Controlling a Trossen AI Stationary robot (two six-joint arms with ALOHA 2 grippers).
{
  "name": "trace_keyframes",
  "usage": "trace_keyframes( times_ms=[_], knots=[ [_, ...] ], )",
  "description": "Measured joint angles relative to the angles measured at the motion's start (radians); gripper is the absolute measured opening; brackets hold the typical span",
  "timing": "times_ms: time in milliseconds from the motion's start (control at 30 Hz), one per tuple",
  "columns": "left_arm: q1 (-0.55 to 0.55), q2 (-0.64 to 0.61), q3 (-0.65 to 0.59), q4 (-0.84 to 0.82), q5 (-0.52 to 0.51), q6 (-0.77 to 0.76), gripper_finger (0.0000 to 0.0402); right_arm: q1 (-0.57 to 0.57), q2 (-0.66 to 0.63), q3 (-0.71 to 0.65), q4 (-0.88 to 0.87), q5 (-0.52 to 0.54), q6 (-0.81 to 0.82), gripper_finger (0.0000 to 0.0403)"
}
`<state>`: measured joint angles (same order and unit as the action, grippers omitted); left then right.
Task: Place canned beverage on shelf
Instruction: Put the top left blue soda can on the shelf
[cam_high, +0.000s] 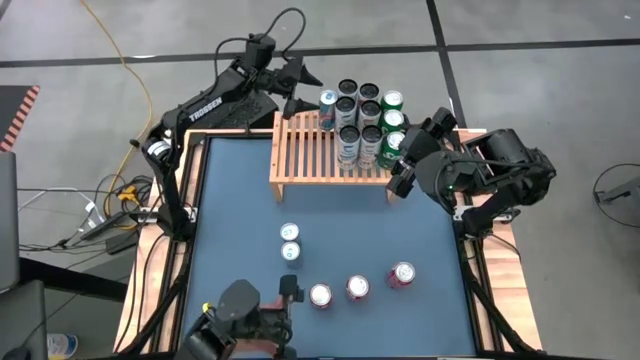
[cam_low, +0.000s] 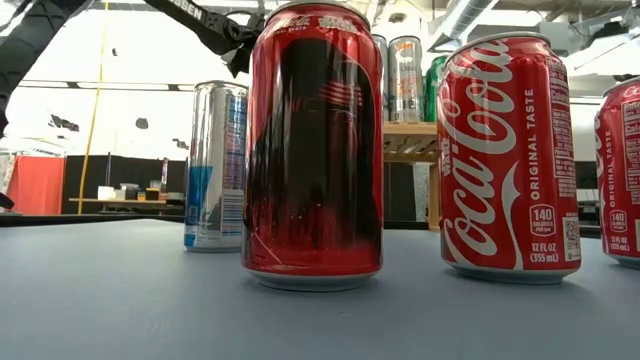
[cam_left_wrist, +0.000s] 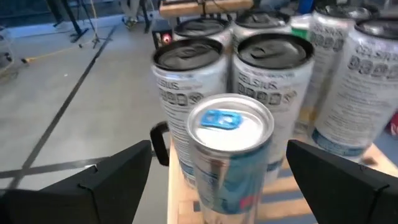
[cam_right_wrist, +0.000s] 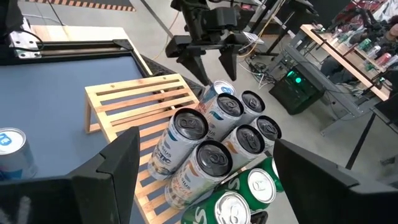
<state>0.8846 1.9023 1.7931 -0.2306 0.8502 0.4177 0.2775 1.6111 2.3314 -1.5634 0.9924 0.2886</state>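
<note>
The shelf (cam_high: 320, 150) is a low light-wood slatted rack at the table's far side. Several cans (cam_high: 365, 120) stand packed on its far right part. At the left of that group a slim silver-and-blue can (cam_left_wrist: 227, 155) stands upright on the slats (cam_right_wrist: 214, 93). My left gripper (cam_high: 305, 95) is open at the shelf's far edge, with a finger (cam_left_wrist: 118, 180) on either side of that can and a gap to it on both sides. My right gripper (cam_high: 398, 172) hangs open over the shelf's right end, holding nothing.
On the blue table top stand two slim silver cans (cam_high: 290, 241) in the middle. Three red cans (cam_high: 357, 287) stand nearer the front edge and fill the low view (cam_low: 312, 150). The shelf's left half (cam_high: 295, 150) is bare slats.
</note>
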Motion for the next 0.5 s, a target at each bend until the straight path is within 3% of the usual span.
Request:
trace_keyframes(
  times_ms=[267,500],
  knots=[
    [0.01,0.022,0.0,0.057,0.123,-0.073,0.0362,0.0,0.0,0.0,0.0,0.0,0.001,0.0314],
    [0.003,0.048,0.0,0.073,0.125,-0.077,0.0362,-0.001,0.0,0.0,-0.001,0.0,0.001,0.0314]
  ],
)
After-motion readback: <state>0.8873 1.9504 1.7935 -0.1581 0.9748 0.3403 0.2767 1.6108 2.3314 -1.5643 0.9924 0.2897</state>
